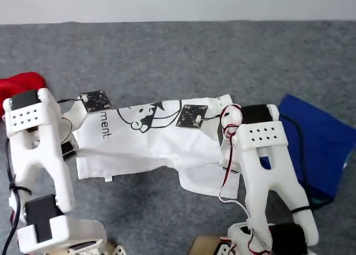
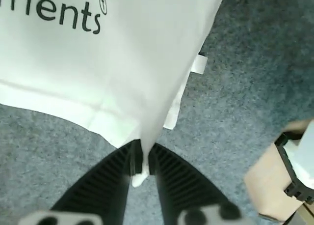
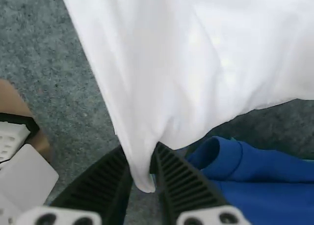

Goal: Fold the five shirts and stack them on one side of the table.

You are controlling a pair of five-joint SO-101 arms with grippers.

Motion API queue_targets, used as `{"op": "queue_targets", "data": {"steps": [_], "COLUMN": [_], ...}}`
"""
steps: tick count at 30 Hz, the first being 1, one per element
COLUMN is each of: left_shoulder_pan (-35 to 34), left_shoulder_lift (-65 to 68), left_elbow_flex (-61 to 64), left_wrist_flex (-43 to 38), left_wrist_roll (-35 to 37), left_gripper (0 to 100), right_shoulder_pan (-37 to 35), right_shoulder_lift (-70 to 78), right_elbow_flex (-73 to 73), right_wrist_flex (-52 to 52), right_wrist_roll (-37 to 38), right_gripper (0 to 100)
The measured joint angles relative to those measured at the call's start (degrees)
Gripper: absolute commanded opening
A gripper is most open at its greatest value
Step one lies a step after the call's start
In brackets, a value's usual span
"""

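white shirt [image 2: 122,63]: thin smooth matt cloth, black print on it.
blue shirt [image 3: 255,171]: matt cloth, soft-looking.
red shirt [image 1: 19,83]: matt cloth.
table [image 1: 167,54]: grey, rough, felt-like covering.
my left gripper [image 2: 141,158], my right gripper [image 3: 142,161]: black matt plastic, ribbed inner faces.
my arm shells [image 1: 267,155]: white matt plastic.

The white shirt [image 1: 139,146] bore black lowercase lettering [image 2: 54,11] beside a drawn figure [image 1: 147,117], partly cut off; no whole word could be read.
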Motion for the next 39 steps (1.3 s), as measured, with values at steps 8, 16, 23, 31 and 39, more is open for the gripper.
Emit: {"op": "queue_targets", "data": {"steps": [8,16,23,31,39], "left_shoulder_pan": [-2.29,-2.29,-0.53,8.0,28.04], "left_shoulder_lift": [-0.44,-5.54,-5.8,-5.8,-5.8], "left_elbow_flex": [0.0,-3.25,-3.69,-7.3,-15.21], "left_wrist_flex": [0.0,-2.02,-6.51,-6.51,-3.25], "left_wrist_roll": [0.0,4.04,17.41,35.25,49.67], "left_gripper": [12,10,0,0,0], "right_shoulder_pan": [0.0,0.0,0.0,0.0,7.12], "right_shoulder_lift": [-7.21,-7.47,-3.78,-2.46,-2.46], "right_elbow_flex": [-2.2,-6.42,-6.42,-13.01,-34.99], "right_wrist_flex": [3.52,1.93,-9.76,-6.95,8.88], "right_wrist_roll": [-5.89,-6.77,-16.26,-30.95,-32.97], "right_gripper": [28.5,22.7,3.5,0.9,0.9]}}
